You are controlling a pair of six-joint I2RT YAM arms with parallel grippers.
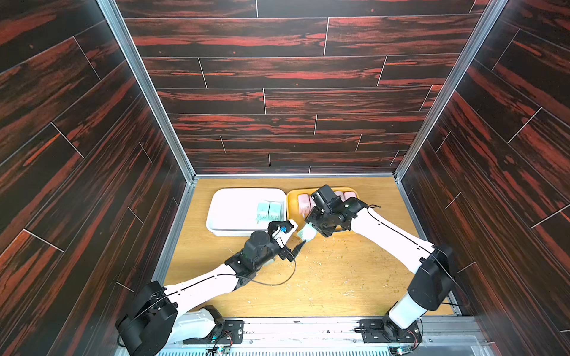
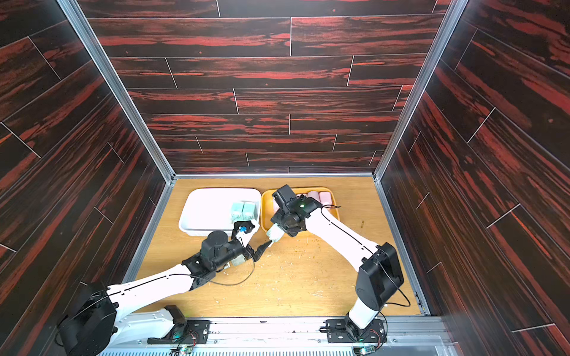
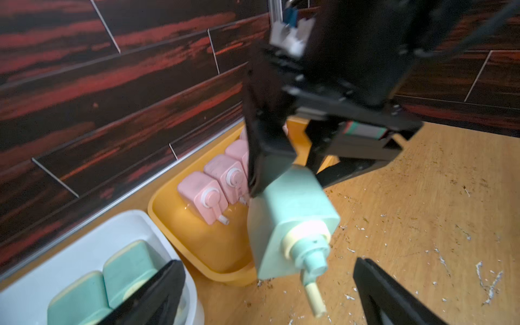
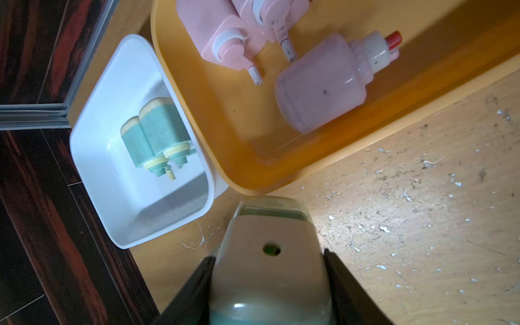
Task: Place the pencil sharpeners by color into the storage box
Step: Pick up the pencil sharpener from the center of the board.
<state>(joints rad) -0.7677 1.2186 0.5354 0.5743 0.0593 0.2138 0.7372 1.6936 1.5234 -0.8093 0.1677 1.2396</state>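
Observation:
My right gripper (image 4: 270,270) is shut on a mint green pencil sharpener (image 4: 270,247), held above the wood table just in front of the two storage boxes (image 1: 308,232) (image 2: 275,232). My left gripper (image 3: 268,281) is open, one finger on each side of that sharpener's crank stub (image 3: 315,298) without touching it. Two mint sharpeners (image 4: 157,132) lie side by side in the white box (image 1: 222,197). Pink sharpeners (image 3: 202,194) stand in a row in the yellow box (image 1: 290,205); the right arm hides part of the row in both top views.
A pink bottle-shaped item with a red tip (image 4: 323,84) lies in the yellow box. Something pale green (image 2: 237,261) shows under the left wrist. Shavings and specks litter the table (image 1: 339,271). Dark wood-pattern walls close in three sides.

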